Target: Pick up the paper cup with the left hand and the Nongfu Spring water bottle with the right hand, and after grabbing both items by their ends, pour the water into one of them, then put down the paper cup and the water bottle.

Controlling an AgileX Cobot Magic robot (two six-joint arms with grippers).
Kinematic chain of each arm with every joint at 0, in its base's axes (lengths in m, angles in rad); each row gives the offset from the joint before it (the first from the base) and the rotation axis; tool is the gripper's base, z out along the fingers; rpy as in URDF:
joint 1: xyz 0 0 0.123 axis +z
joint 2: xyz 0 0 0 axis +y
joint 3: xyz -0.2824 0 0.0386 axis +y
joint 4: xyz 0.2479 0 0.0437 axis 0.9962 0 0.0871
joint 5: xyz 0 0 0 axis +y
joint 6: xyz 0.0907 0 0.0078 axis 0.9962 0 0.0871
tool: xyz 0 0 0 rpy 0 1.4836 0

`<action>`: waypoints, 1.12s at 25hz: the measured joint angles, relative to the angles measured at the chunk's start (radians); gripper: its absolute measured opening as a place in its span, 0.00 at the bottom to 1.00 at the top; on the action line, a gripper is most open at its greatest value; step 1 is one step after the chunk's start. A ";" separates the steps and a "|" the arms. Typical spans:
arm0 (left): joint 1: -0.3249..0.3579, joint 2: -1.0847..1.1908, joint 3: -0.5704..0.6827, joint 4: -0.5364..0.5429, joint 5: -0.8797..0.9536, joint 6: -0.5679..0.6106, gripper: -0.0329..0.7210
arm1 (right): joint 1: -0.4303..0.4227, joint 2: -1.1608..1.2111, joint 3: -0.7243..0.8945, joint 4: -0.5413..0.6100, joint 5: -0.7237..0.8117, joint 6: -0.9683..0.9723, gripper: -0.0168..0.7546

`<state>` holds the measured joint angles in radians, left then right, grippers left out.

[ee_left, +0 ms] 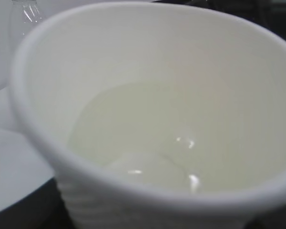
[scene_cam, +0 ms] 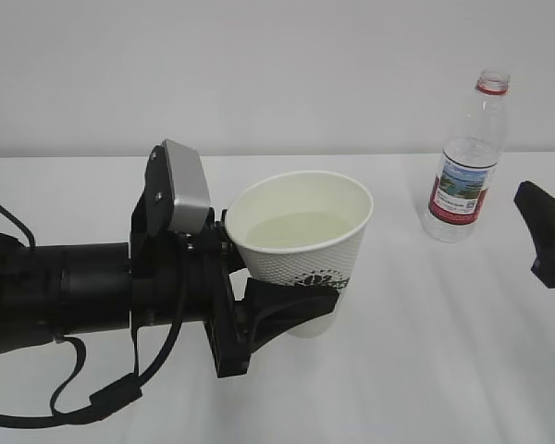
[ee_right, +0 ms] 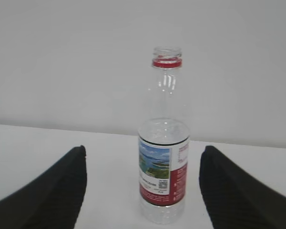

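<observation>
My exterior camera is looking down across the table; my left wrist camera is peering closely into the white tapered paper cup [ee_left: 148, 119]; my right wrist camera is facing the clear ribbed plastic bottle [ee_right: 163, 143], which the exterior view is sharing.

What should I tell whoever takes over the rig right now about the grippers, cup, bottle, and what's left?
Left hand: shut on the paper cup, held off the table, slightly tilted, water inside.
Right hand: open, empty, fingers short of the Nongfu Spring water bottle without touching.
Bottle: upright on the table, far right, uncapped, some water at the bottom.
Done: pour, bottle set down.
Left: set the cup down, release, and pull both arms clear.
</observation>
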<state>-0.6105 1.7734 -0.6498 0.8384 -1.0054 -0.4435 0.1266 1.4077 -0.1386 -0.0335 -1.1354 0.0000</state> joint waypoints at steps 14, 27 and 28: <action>0.000 0.000 0.000 -0.159 0.010 0.109 0.70 | 0.000 0.000 0.000 0.099 0.013 0.000 0.74; 0.000 0.000 0.000 -0.368 0.026 0.191 0.70 | 0.000 0.082 0.000 0.013 0.005 0.000 0.74; 0.000 0.000 0.000 -0.389 0.029 0.200 0.70 | 0.000 0.088 0.000 0.009 0.003 0.000 0.74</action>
<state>-0.6105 1.7734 -0.6498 0.4490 -0.9769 -0.2438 0.1266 1.4959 -0.1386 -0.0249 -1.1327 0.0000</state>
